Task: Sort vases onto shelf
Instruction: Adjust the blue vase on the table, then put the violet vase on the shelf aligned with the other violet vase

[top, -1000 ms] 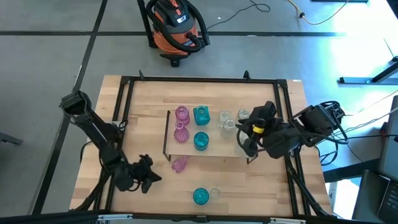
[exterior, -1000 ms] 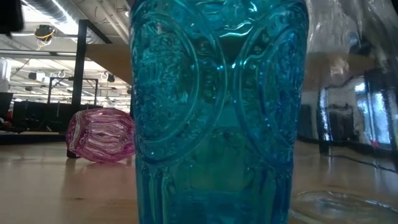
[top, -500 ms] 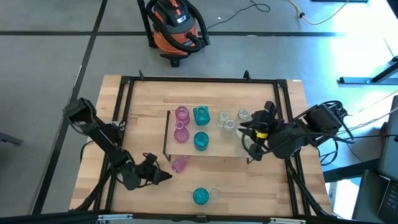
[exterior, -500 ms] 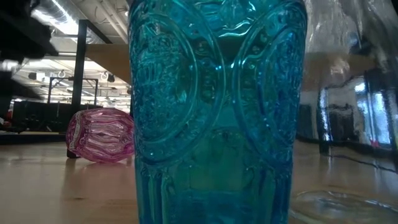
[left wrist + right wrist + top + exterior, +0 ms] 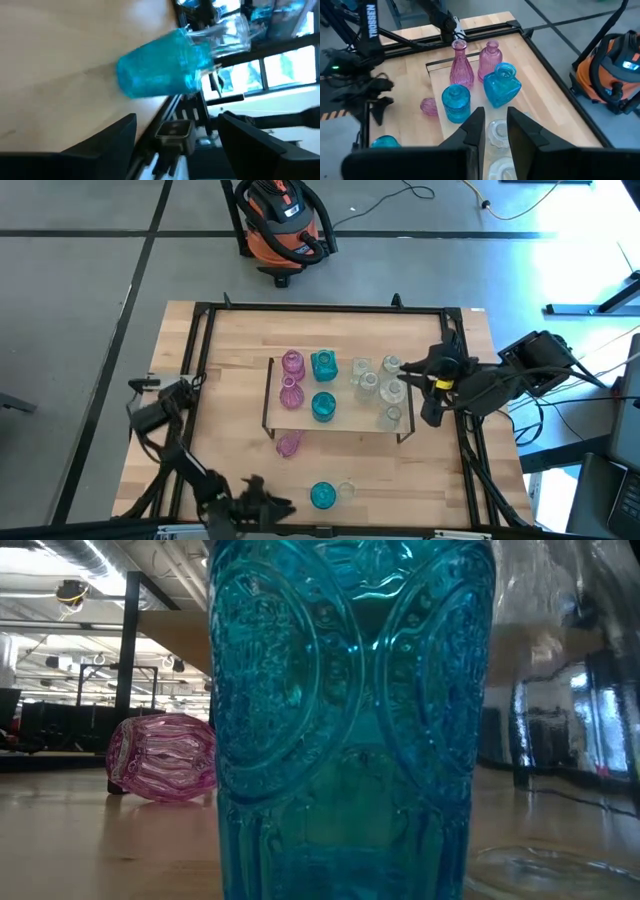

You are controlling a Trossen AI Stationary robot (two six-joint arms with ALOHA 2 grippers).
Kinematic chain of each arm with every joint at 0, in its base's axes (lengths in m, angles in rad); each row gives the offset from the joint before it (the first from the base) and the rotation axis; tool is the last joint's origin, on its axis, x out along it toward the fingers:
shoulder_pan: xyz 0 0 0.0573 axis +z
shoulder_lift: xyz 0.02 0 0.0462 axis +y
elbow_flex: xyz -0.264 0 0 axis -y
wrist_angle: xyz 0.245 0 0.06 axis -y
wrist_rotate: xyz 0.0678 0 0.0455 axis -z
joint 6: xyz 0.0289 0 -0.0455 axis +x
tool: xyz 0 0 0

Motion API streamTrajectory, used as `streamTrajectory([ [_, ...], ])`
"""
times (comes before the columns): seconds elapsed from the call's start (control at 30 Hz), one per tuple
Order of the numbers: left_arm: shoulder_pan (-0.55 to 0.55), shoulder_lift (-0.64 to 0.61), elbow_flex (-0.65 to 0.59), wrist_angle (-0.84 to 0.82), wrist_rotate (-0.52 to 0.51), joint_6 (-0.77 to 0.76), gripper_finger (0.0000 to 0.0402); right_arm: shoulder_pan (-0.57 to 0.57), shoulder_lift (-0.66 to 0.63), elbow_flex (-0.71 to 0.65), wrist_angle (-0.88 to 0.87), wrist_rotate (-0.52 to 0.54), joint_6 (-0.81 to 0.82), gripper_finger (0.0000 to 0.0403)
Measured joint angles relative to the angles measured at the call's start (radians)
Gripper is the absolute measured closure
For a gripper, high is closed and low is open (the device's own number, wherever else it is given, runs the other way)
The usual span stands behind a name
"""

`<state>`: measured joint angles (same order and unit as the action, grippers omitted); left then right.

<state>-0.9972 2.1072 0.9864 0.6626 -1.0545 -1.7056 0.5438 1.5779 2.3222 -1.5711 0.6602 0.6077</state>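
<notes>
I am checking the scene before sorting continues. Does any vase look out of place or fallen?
Yes. One pink vase lies on its side on the tabletop, just in front of the shelf, while the other vases stand upright.

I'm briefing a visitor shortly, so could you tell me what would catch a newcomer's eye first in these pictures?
Probably the coloured glass vases on the small wooden shelf at mid-table: two pink, two blue, with clear ones beside them. A pink vase lies tipped over on the table before the shelf, and a blue vase stands at the near edge, next to the left gripper. An orange vacuum cleaner sits on the floor beyond.
</notes>
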Motion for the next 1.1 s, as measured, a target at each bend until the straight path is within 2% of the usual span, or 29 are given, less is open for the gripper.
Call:
streamTrajectory([
  [0.13, 0.022, 0.081, 0.098, 0.004, -0.044, 0.104, 0.0131, 0.0, -0.002, 0.0, 0.0, 0.008, -0.05, 0.0341],
  [0.33, 0.089, 0.085, 0.103, -0.006, -0.037, 0.14, 0.0131, -0.02, -0.003, 0.0, 0.0, 0.013, -0.14, 0.0341],
  [0.5, 0.138, 0.083, 0.103, -0.033, 0.022, 0.149, 0.0129, -0.07, -0.007, 0.0, 0.0, -0.051, -0.174, 0.0341],
  [0.73, 0.197, 0.081, 0.101, -0.005, 0.07, 0.187, 0.0084, -0.119, -0.007, 0.0, 0.0, -0.14, -0.254, 0.0341],
  [0.93, 0.2, 0.032, 0.096, -0.009, 0.145, 0.164, 0.0042, -0.161, -0.007, 0.0, 0.0, -0.16, -0.327, 0.0341],
  [1.0, 0.191, 0.002, 0.096, -0.007, 0.158, 0.166, 0.0041, -0.179, -0.007, 0.0, 0.0, -0.175, -0.346, 0.0341],
  [1.1, 0.166, -0.051, 0.097, -0.021, 0.113, 0.2, 0.0051, -0.209, -0.006, 0.0, 0.0, -0.183, -0.381, 0.0341],
])
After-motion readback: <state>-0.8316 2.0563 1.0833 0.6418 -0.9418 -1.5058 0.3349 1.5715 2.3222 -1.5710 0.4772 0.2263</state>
